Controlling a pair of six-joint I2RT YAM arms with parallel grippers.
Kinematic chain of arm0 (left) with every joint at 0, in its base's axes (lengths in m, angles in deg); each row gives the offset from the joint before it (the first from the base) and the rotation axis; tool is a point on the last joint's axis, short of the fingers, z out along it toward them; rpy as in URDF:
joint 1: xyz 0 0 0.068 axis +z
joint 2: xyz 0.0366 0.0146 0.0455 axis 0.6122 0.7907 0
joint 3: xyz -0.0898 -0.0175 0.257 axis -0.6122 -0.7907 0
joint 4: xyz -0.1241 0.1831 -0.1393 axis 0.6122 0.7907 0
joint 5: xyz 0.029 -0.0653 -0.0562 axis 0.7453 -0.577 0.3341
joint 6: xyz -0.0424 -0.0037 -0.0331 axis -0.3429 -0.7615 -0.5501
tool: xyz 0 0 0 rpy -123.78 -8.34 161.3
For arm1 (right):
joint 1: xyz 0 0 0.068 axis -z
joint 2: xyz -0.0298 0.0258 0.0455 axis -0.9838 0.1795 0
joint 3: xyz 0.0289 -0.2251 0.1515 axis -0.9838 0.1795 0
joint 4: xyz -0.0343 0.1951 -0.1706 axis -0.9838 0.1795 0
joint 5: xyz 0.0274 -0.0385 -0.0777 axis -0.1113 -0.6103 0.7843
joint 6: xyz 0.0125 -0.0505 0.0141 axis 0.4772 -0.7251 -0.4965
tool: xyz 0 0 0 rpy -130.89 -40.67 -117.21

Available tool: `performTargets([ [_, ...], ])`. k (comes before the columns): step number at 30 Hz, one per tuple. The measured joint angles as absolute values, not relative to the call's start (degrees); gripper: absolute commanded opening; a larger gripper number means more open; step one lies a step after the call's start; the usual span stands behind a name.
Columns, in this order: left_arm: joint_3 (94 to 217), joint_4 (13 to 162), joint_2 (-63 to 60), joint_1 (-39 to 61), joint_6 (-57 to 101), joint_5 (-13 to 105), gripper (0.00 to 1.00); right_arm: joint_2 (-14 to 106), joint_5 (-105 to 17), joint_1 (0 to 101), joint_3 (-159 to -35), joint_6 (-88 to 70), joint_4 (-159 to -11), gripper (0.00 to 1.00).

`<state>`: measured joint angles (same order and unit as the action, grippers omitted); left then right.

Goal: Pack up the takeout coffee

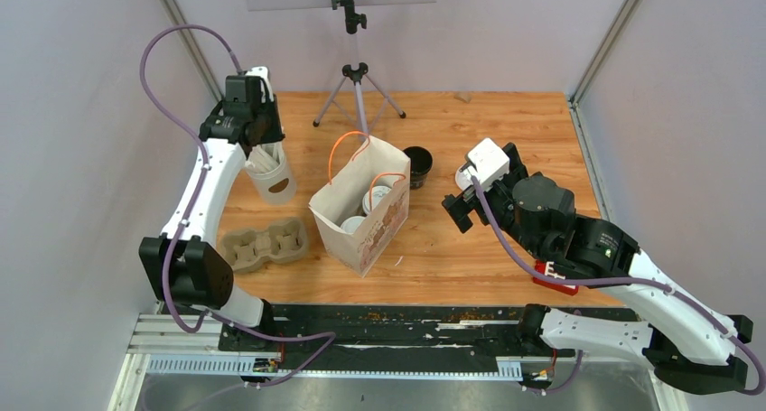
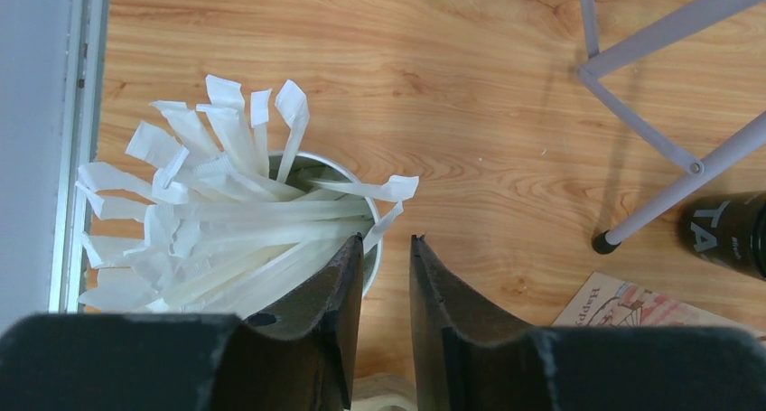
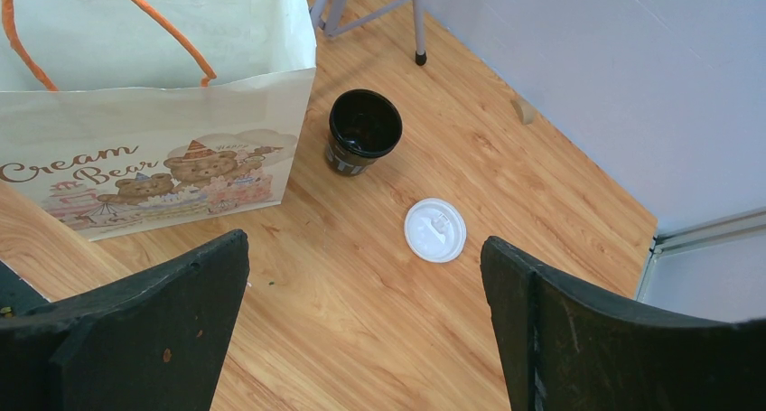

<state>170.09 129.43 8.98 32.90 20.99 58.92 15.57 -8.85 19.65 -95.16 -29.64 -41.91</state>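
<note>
Trouble is likeliest at the left gripper, which hangs right over the white cup crammed with paper straws. Its narrow gap sits at the cup's rim, so a descent could catch several straws at once, drag them out in a bunch, or tip the light cup over. One straw tip lies just beside the gap. Across the table, the black coffee cup stands uncovered with its white lid lying flat near it. A pinch on the thin lid could skid it along the wood, and a careless nudge could knock the open cup over, close to the paper bag.

The left gripper is only slightly parted and has nothing between its jaws; whether a finger brushes the rim I cannot tell. The right gripper is spread wide and empty, hovering above the lid and touching nothing. Two lidded cups already sit inside the bag, and the open cup stands just outside it. The brown tray lies apart, near the straws.
</note>
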Motion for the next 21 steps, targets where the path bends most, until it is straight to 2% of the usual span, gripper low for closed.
performTargets([
  [6, 170.06, 129.28, 9.96, 32.95, 21.64, 59.29, 0.37, 15.57, -8.85, 19.65, -95.16, -29.66, -41.91, 1.0],
  [13, 170.06, 128.03, 11.01, 32.97, 22.71, 59.2, 0.29, 15.57, -8.83, 19.65, -95.16, -29.68, -41.91, 1.0],
  [21, 170.06, 127.57, 12.63, 32.97, 23.44, 59.03, 0.07, 15.55, -8.83, 19.65, -95.16, -29.77, -41.85, 1.0],
])
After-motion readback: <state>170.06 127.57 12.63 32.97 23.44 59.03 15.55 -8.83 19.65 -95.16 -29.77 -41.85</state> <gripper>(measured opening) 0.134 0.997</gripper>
